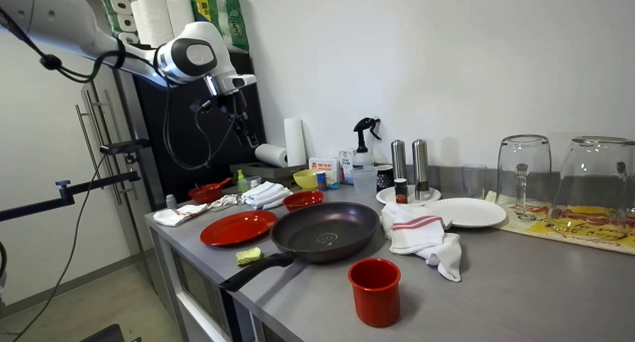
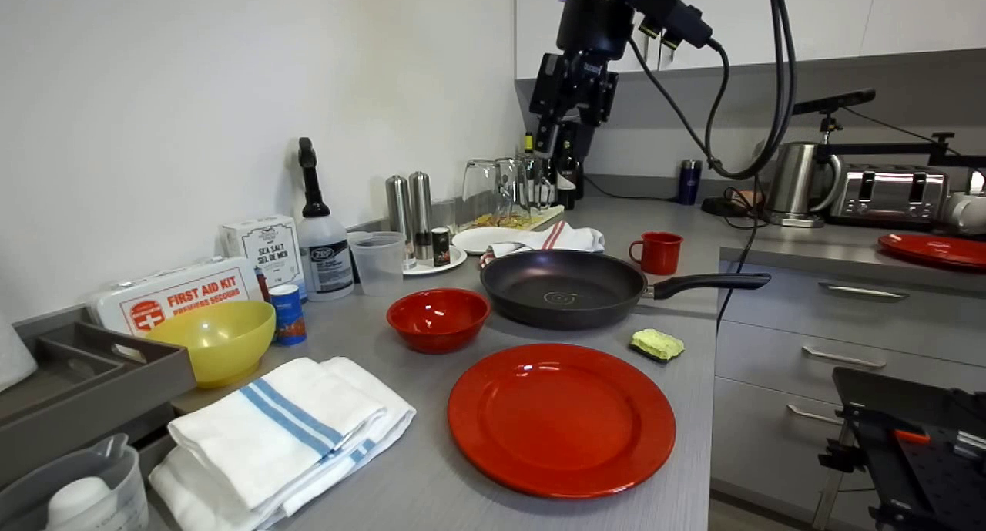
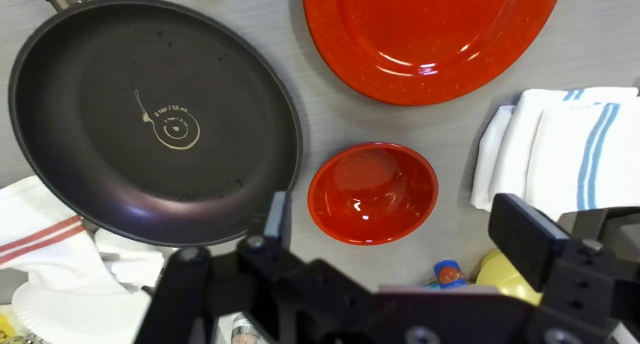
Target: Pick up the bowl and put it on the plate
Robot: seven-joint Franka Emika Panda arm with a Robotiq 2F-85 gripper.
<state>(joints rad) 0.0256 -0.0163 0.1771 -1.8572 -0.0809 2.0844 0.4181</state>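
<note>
The red bowl [image 1: 303,200] stands upright on the counter between the black frying pan and the folded towels. It also shows in an exterior view [image 2: 438,320] and in the wrist view [image 3: 372,194], where it looks empty. The flat red plate [image 1: 239,228] lies beside it near the counter's front edge, bare; it also shows in an exterior view [image 2: 561,419] and partly in the wrist view [image 3: 430,44]. My gripper [image 1: 248,139] hangs well above the counter, touching nothing. In the wrist view the gripper [image 3: 392,201] is open, with its fingers wide apart and nothing between them.
The black frying pan [image 2: 566,288] stands close to the red bowl. Folded towels [image 2: 285,431], a yellow bowl [image 2: 219,338], a blue shaker [image 2: 287,315] and a sponge [image 2: 657,344] are around. Behind stand a spray bottle [image 2: 325,246] and tall mills [image 1: 420,166]. A red mug [image 1: 375,292] stands beyond the pan.
</note>
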